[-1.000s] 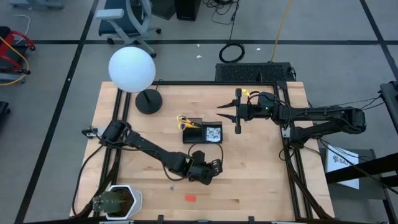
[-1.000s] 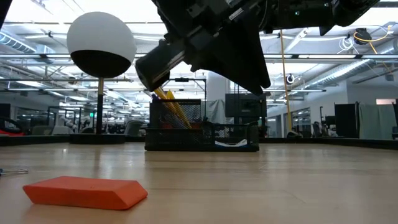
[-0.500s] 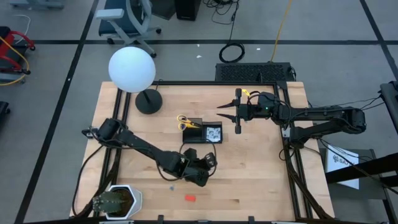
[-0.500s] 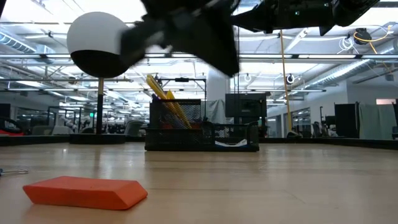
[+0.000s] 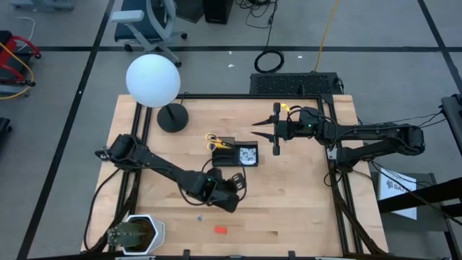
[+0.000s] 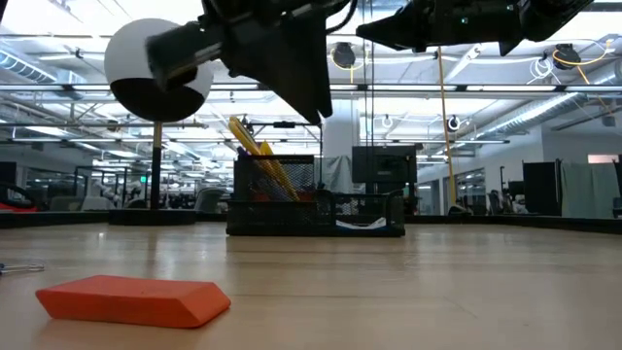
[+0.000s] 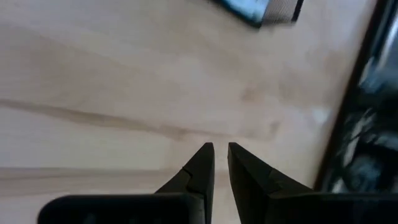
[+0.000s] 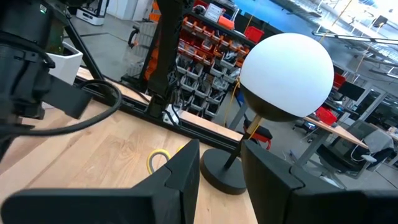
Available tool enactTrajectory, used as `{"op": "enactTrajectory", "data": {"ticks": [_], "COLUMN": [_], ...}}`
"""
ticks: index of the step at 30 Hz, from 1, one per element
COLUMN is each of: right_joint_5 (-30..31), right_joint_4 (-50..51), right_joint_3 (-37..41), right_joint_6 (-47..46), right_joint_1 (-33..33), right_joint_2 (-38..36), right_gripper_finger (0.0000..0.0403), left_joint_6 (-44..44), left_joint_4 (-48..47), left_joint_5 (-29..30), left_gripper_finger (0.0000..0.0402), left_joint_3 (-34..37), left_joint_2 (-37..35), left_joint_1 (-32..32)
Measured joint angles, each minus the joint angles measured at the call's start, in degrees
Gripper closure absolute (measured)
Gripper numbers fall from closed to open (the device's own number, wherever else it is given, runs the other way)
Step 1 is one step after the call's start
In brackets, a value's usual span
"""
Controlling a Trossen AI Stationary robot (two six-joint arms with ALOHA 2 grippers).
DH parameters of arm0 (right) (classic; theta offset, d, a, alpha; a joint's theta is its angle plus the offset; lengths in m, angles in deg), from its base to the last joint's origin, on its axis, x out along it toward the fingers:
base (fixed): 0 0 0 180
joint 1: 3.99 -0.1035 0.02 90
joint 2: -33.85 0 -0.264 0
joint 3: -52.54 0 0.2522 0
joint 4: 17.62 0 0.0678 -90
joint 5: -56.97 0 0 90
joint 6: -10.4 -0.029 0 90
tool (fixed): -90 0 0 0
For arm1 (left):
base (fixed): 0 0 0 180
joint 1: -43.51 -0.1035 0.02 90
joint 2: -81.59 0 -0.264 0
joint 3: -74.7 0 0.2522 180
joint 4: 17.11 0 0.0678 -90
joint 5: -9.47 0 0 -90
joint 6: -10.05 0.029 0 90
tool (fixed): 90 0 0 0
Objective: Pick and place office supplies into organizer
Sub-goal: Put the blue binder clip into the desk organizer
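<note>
the left gripper (image 5: 237, 182) hangs over the bare wood table (image 5: 303, 209), and its two fingers (image 7: 200, 163) are nearly together with only a thin gap. nothing is between them. just beyond its tips sits the black organizer (image 5: 235, 154), with yellow scissors (image 5: 214, 141) sticking out of it. behind the gripper, back toward the table's front edge, lies the small red eraser (image 5: 221, 230), well apart from it. a tiny blue bit (image 5: 199, 217) lies between the eraser and the arm.

the eraser looks like the next thing to fetch. to do it well, i think the gripper should turn back, open wider than the eraser, come straight down over its middle, and pinch the long sides so it does not slip.

farther off, past the organizer, the right gripper (image 5: 263, 132) waits in the air with its fingers (image 8: 181, 177) partly apart and empty.
</note>
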State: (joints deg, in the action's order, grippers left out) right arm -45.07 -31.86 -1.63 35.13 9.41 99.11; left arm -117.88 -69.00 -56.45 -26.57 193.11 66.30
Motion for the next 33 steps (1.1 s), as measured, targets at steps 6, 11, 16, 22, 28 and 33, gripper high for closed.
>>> {"op": "enactTrajectory", "data": {"ticks": [6,11,16,22,28,33], "right_joint_5": [0.0,0.0,0.0,0.0,0.0,0.0], "right_joint_4": [0.0,0.0,0.0,0.0,0.0,0.0], "right_joint_3": [0.0,0.0,0.0,0.0,0.0,0.0], "right_joint_6": [0.0,0.0,0.0,0.0,0.0,0.0], "right_joint_1": [0.0,0.0,0.0,0.0,0.0,0.0], "right_joint_2": [0.0,0.0,0.0,0.0,0.0,0.0], "right_gripper_finger": [0.0293,0.0293,0.0293,0.0293,0.0293,0.0293], "left_joint_6": [2.2,-2.4,-4.4,-2.9,8.2,17.5], "left_joint_4": [-2.6,-14.7,-20.2,-22.0,-22.2,-21.9], "left_joint_5": [-3.2,-9.3,-13.5,-11.5,-8.6,-8.2], "left_gripper_finger": [0.035,0.035,0.0349,0.0324,0.0324,0.0329], "left_joint_3": [0.0,0.0,0.0,0.0,0.0,0.0], "left_joint_2": [0.0,0.1,0.7,0.7,0.7,0.7], "left_joint_1": [2.0,3.3,4.2,5.6,7.0,7.0]}}
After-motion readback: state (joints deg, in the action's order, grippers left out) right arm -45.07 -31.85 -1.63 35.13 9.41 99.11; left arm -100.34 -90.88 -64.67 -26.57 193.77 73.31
